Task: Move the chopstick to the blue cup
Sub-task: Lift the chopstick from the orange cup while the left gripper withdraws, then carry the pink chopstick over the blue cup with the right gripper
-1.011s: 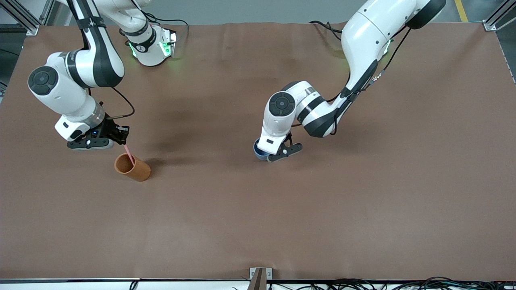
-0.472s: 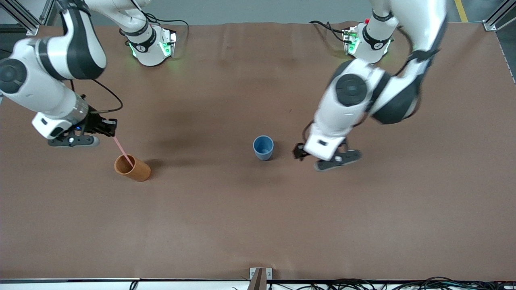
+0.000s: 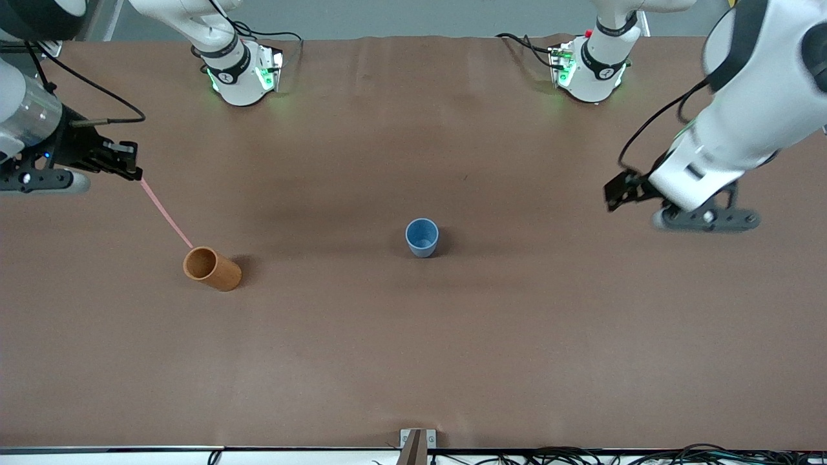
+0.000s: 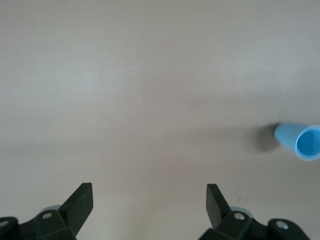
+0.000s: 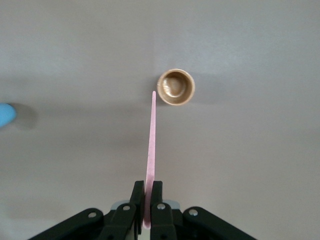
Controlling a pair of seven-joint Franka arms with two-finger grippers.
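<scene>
My right gripper point(image 3: 132, 169) point(image 5: 148, 192) is shut on the top end of the pale pink chopstick point(image 3: 165, 216) point(image 5: 150, 140) and holds it up in the air. The stick hangs slanted, its lower tip just outside the rim of the orange-brown cup point(image 3: 212, 269) point(image 5: 176, 87). The blue cup point(image 3: 422, 237) stands upright and empty near the table's middle; it also shows in the left wrist view point(image 4: 300, 141) and at the edge of the right wrist view point(image 5: 6, 115). My left gripper point(image 3: 621, 191) point(image 4: 148, 200) is open and empty, raised over bare table toward the left arm's end.
The brown table mat point(image 3: 413, 349) covers the whole surface. The two arm bases point(image 3: 242, 74) point(image 3: 591, 71) stand along the edge farthest from the front camera. Cables lie along the nearest edge.
My right gripper rose and drew the chopstick out of the orange-brown cup. My left gripper left the blue cup and swung away toward the left arm's end of the table.
</scene>
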